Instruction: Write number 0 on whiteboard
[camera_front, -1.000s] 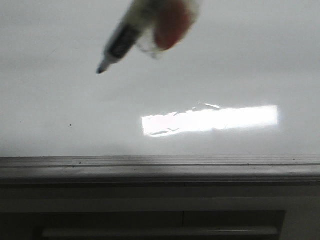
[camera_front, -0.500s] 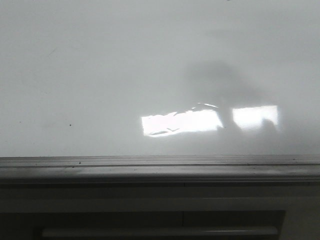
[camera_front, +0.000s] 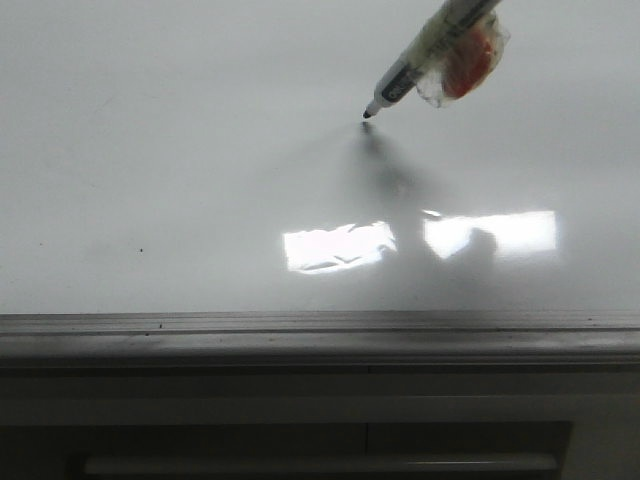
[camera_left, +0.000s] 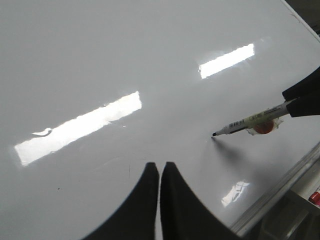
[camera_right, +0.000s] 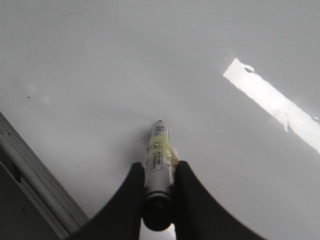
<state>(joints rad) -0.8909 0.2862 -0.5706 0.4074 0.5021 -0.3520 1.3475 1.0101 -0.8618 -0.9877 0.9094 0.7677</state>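
The whiteboard (camera_front: 150, 150) is glossy white and fills most of every view. No black line of the number 0 shows on it. My right gripper (camera_right: 159, 167) is shut on a white marker (camera_right: 159, 147) with an orange lump taped to it. In the front view the marker (camera_front: 425, 48) comes in from the upper right, its black tip (camera_front: 367, 114) meeting its own shadow on the board; I cannot tell whether it touches. My left gripper (camera_left: 160, 165) is shut and empty, hovering over the board a short way from the marker (camera_left: 250, 121).
The grey metal frame edge (camera_front: 320, 335) runs along the near side of the board and also shows in the wrist views (camera_left: 280, 195) (camera_right: 35, 175). Bright glare patches (camera_front: 335, 245) lie on the board. Small dark specks (camera_front: 141, 250) sit at the left.
The marker was at the upper left-centre a second ago, left the front view half a second ago, and is now at the upper right with its tip low at the board.
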